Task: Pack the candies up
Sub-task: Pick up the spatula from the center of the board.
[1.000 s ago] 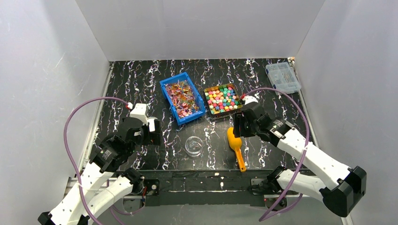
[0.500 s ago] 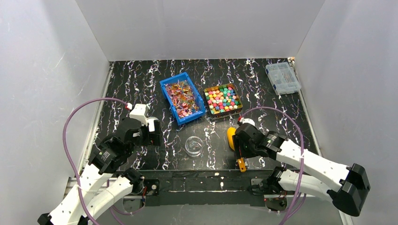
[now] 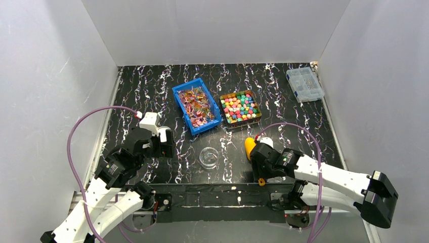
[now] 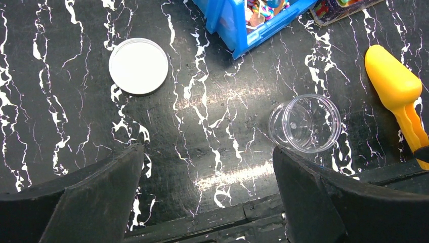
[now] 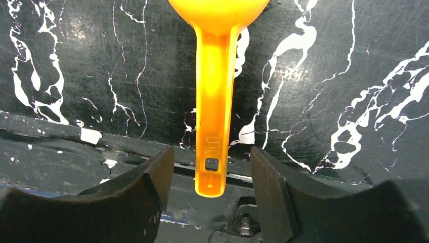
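The candies [image 3: 241, 107] are small bright pieces filling a dark tray at the back centre. A clear empty jar [image 3: 208, 157] stands on the mat near the front and also shows in the left wrist view [image 4: 305, 123]. A yellow scoop [image 3: 249, 148] lies right of the jar, its handle pointing to the near edge [image 5: 216, 91]. My right gripper [image 5: 212, 167] is open, low over the handle's end, one jaw on each side and apart from it. My left gripper [image 4: 207, 152] is open and empty, left of the jar.
A blue bin [image 3: 196, 105] of shiny foil-wrapped sweets stands left of the candy tray. A white round lid [image 4: 138, 66] lies on the mat left of the jar. A clear lidded box [image 3: 304, 84] sits at the back right. The table's near edge runs under both grippers.
My right arm has drawn back from the candy tray toward the near edge and come down over the scoop's handle. The left arm has not moved.
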